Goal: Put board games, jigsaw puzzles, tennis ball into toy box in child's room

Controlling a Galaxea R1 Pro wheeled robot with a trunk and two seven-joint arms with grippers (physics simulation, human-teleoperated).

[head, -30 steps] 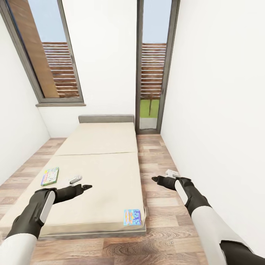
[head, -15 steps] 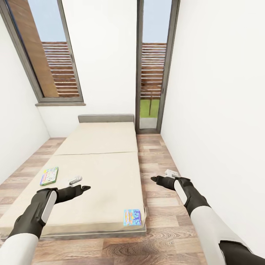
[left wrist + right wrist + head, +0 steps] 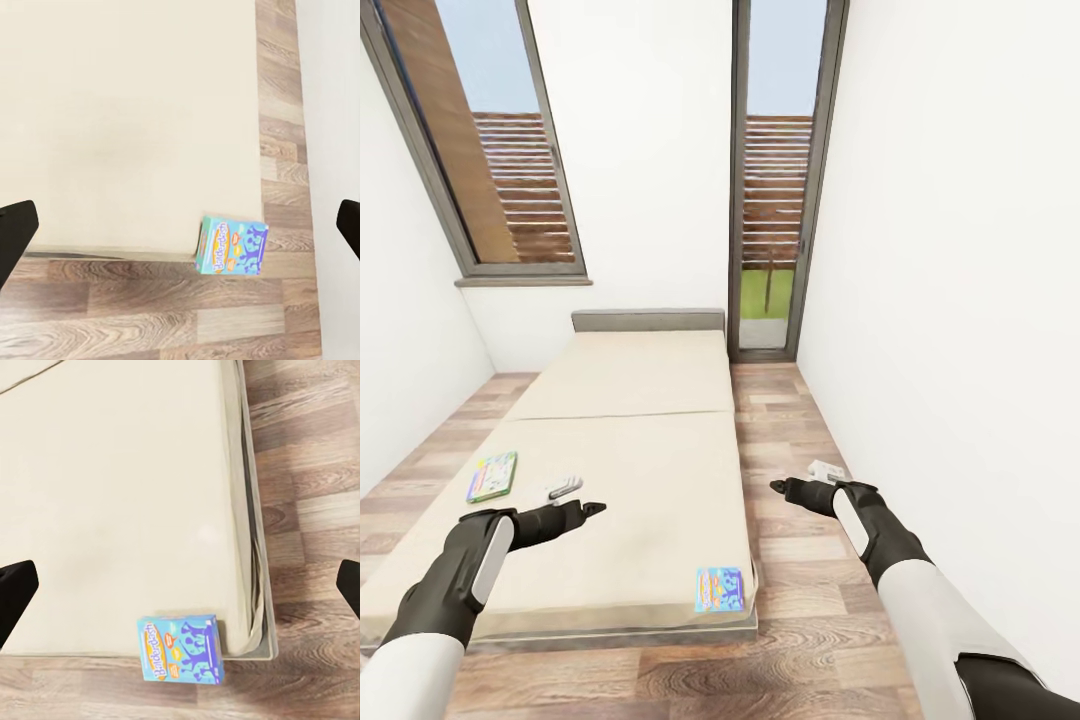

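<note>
Bed (image 3: 640, 480) served as the landmark. Nearest, at its foot corner on the door side, lay the blue board game (image 3: 719, 590), flat and overhanging the mattress edge; the left wrist view showed the same box (image 3: 232, 247) past the corner, over the floor. It appeared to be a thin, rigid cardboard box, probably light, with smooth printed faces likely to slip. A grasp across its short edges, at the overhanging end, was judged most secure.

The left gripper (image 3: 588, 509) hovered over the near half of the bed, and the right gripper (image 3: 784, 488) hung beside the bed over the wooden floor (image 3: 800, 640). Each wrist view showed dark fingertips (image 3: 15, 229) wide apart, holding nothing.

Farther along, near the window-side edge of the bed, the green board game (image 3: 493, 476) lay flat.
</note>
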